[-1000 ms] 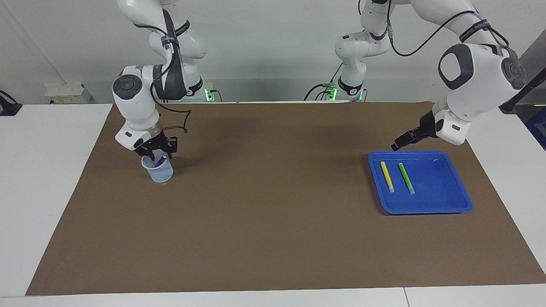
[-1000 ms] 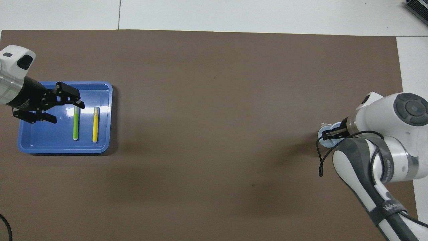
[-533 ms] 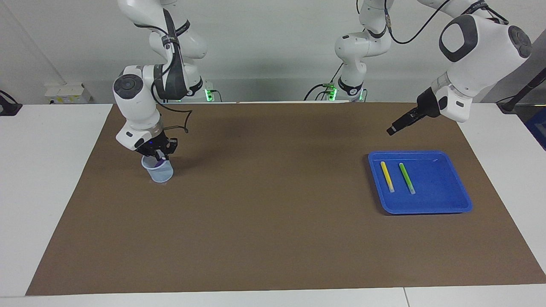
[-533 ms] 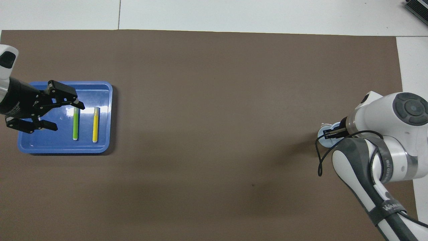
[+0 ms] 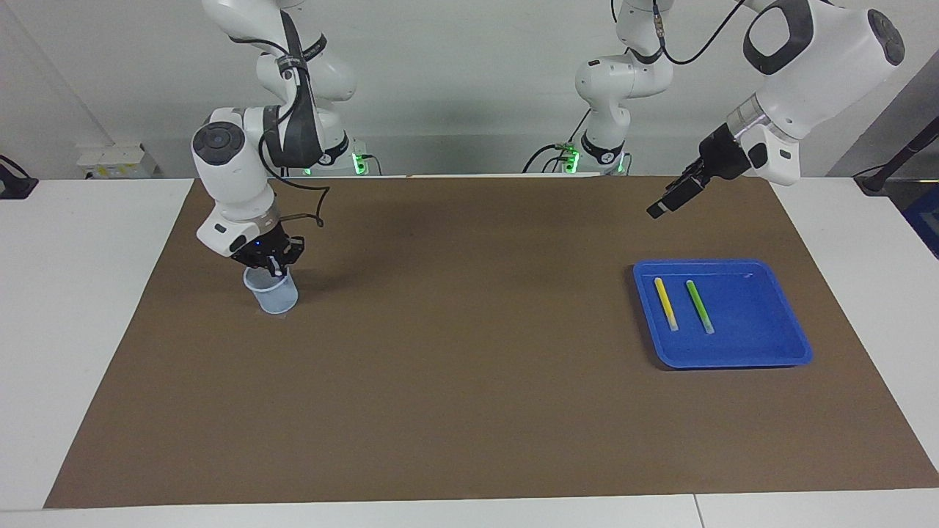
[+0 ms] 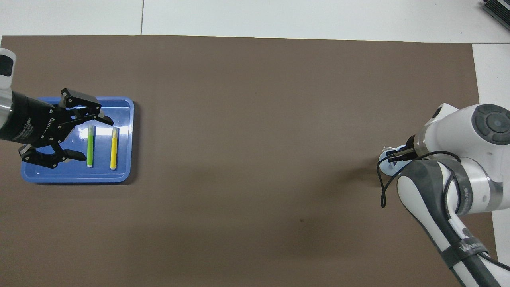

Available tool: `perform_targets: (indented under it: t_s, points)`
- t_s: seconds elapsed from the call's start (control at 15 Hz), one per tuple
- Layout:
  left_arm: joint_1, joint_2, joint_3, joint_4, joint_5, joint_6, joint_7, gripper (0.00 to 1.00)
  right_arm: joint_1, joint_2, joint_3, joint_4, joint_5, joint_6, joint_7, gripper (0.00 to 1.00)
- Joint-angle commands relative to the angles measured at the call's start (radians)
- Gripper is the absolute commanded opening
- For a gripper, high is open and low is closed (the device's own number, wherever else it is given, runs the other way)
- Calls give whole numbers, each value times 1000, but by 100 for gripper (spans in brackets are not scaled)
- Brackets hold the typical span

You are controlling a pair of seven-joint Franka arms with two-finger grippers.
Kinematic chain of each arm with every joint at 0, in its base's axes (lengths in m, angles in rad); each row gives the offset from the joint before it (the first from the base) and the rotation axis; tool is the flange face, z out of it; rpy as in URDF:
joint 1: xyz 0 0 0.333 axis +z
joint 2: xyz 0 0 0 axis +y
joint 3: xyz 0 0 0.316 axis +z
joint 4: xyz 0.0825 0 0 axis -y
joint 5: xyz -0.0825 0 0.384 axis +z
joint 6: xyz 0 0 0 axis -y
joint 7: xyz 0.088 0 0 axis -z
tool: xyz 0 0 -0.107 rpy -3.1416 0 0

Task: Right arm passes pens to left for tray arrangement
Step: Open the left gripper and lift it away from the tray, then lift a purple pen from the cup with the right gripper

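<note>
Over the cup: right gripper, fingers closed inside the rim.
Above the tray edge: left gripper, fingers spread wide, empty.
Tray: yellow pen, green pen, side by side.

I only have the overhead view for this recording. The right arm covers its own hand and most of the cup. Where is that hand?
Observer: In the facing view the right hand is down at the mouth of the cup, its shut fingertips dipped inside.
Operator: Is the cup tipped?
Observer: No, it stands upright on the brown mat.
Operator: The left hand looks as if it is in the tray.
Observer: It is not. The left hand hangs high above the tray and touches nothing.
</note>
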Motion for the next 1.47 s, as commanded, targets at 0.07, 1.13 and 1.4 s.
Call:
perform_targets:
  t_s: [0.07, 1.13, 1.4]
  points:
    - [-7, -60, 10, -64, -30, 6, -35, 99, -2, 13, 7, 121, -31, -127, -93, 0]
    - [-13, -178, 10, -299, -372, 247, -476, 100, 49, -49, 91, 434, 446, -400, 239, 0]
    - [-101, -189, 8, -341, -384, 353, -600, 99, 168, -49, 91, 401, 534, -195, 470, 0]
